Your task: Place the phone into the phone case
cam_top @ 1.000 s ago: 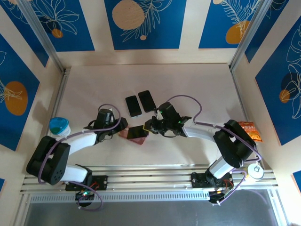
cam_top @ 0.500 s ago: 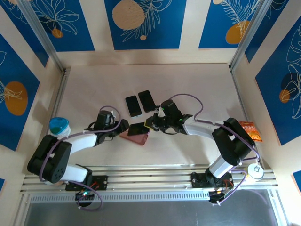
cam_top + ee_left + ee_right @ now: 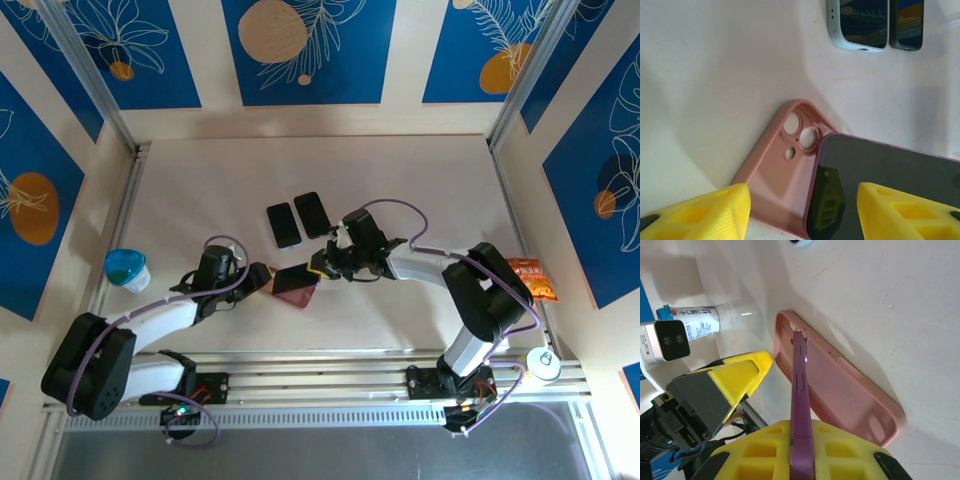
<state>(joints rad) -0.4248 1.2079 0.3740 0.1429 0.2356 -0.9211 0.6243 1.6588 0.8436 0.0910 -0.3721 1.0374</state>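
Pink case [image 3: 775, 167] half hidden under phone [image 3: 890, 180], lower edge cropped.

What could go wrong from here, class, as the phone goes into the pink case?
1. The right gripper holds the phone tilted on edge over the case; it may catch the rim and jam.
2. The left gripper stands open at the case's edge, not clamping it, so a push could slide the case across the table.
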